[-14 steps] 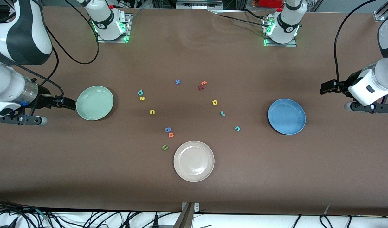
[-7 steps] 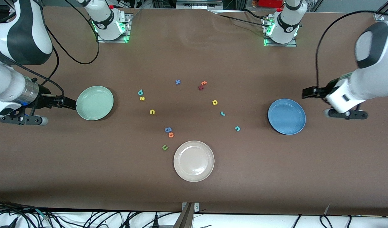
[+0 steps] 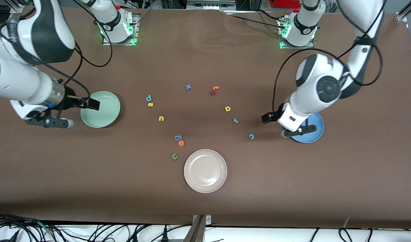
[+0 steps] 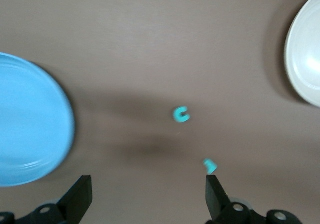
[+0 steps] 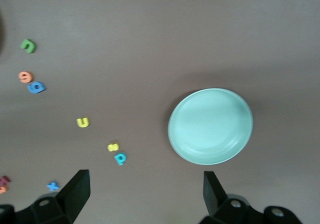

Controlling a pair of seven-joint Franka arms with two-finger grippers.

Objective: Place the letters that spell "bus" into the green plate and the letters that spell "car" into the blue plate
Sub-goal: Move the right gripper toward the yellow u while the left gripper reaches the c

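The green plate (image 3: 104,112) (image 5: 210,126) lies toward the right arm's end of the table, and my right gripper (image 3: 91,103) (image 5: 145,181) hangs open over its rim. Teal "b" (image 3: 148,97) (image 5: 120,158), yellow "s" (image 3: 150,104) (image 5: 113,147) and yellow "u" (image 3: 161,118) (image 5: 83,122) lie on the table beside that plate. The blue plate (image 3: 315,129) (image 4: 30,119) is partly hidden under my left arm. My left gripper (image 3: 266,117) (image 4: 147,184) is open, over bare table between that plate and the teal "c" (image 3: 251,136) (image 4: 181,115). Teal "r" (image 3: 235,120) (image 4: 210,166) and yellow "a" (image 3: 228,108) lie nearby.
A cream plate (image 3: 205,170) (image 4: 305,49) sits nearest the front camera. Blue "g" (image 3: 178,137), orange "e" (image 3: 181,143) and olive "u" (image 3: 174,156) lie beside it. Blue "x" (image 3: 188,87), orange "t" (image 3: 216,88) and a dark red letter (image 3: 212,93) lie farther back.
My left arm swung in from its end of the table, across the blue plate, toward the letters. My right gripper moved in over the green plate's rim. No letter has moved.
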